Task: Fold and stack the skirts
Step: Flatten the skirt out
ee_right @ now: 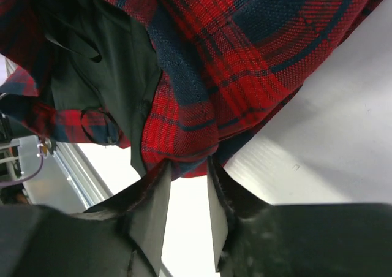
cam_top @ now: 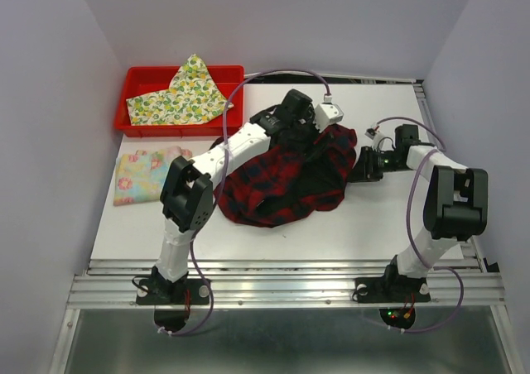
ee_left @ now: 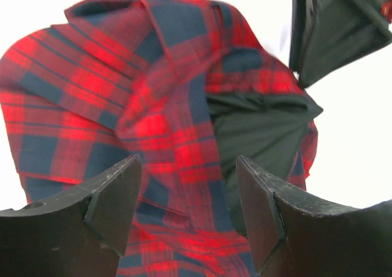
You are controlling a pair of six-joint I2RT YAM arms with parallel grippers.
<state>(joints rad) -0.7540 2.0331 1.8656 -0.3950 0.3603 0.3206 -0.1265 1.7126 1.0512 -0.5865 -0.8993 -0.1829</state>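
The red-and-black plaid skirt (cam_top: 281, 184) lies crumpled mid-table, its black lining showing (ee_right: 104, 62). My left gripper (cam_top: 319, 141) hovers over its far upper part. In the left wrist view it (ee_left: 188, 179) is open, with the plaid cloth (ee_left: 122, 87) between and beyond the fingers but not pinched. My right gripper (cam_top: 358, 169) is at the skirt's right edge. In the right wrist view it (ee_right: 187, 166) is closing on the plaid hem (ee_right: 184, 148). The lemon-print skirt (cam_top: 178, 97) lies in the red tray. The pastel floral skirt (cam_top: 145, 174) lies folded at the table's left.
The red tray (cam_top: 137, 80) stands at the back left corner. The white table (cam_top: 373, 225) ends in a metal rail at the near edge. Grey walls close in on both sides. A dark part of the right arm (ee_left: 331, 32) shows top right in the left wrist view.
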